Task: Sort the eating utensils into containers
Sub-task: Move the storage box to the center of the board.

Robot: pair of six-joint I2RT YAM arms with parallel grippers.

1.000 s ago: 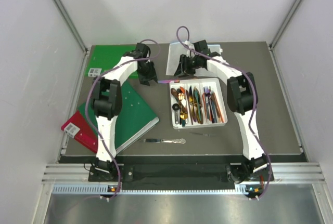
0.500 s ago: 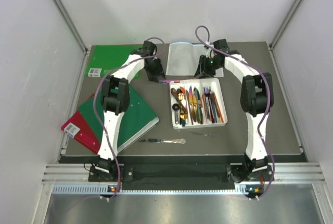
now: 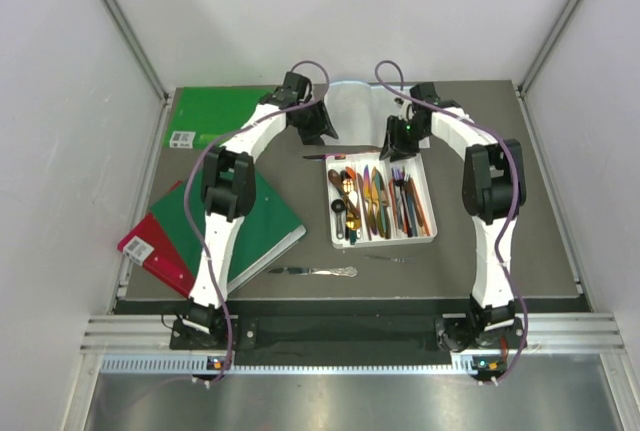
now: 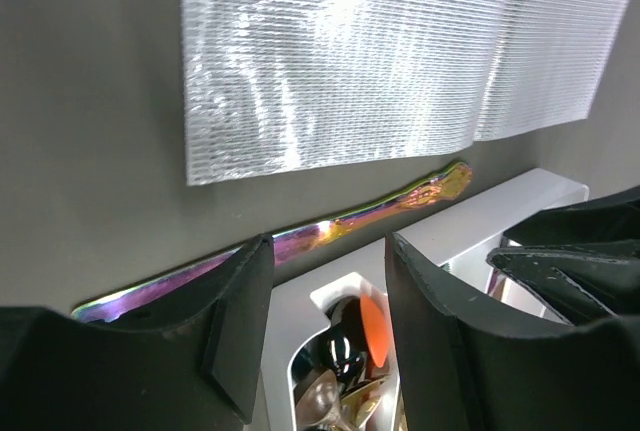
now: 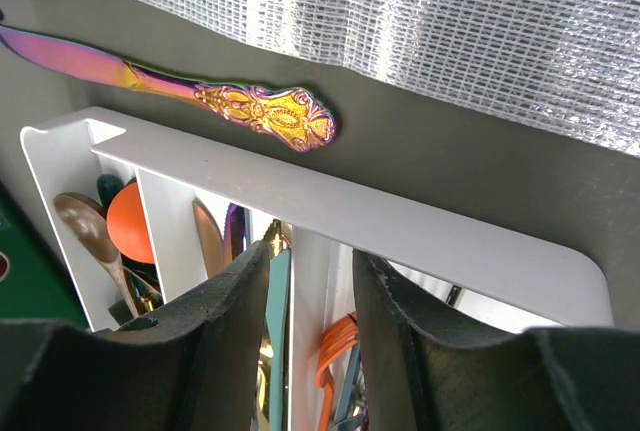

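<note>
The white tray (image 3: 432, 213) holds several spoons, forks and knives in its long compartments. An iridescent knife (image 3: 322, 157) lies flat on the table just behind the tray's far left corner; it also shows in the left wrist view (image 4: 300, 241) and, with its gold handle, in the right wrist view (image 5: 262, 111). My left gripper (image 3: 322, 134) is open and empty above that knife, its fingers (image 4: 240, 321) straddling the tray corner (image 4: 420, 251). My right gripper (image 3: 392, 149) is open and empty over the tray's far rim (image 5: 400, 231). A silver knife (image 3: 315, 271) lies near the front edge.
A shiny mesh sheet (image 3: 350, 106) lies behind the tray. Green books (image 3: 255, 216) and a red one (image 3: 150, 249) sit at the left, a green mat (image 3: 210, 111) at the back left. A small thin piece (image 3: 390, 259) lies in front of the tray.
My left gripper has moved right and back, to above the iridescent knife. My right gripper has swung right, from near the knife to the tray's far rim. The knife has not moved.
</note>
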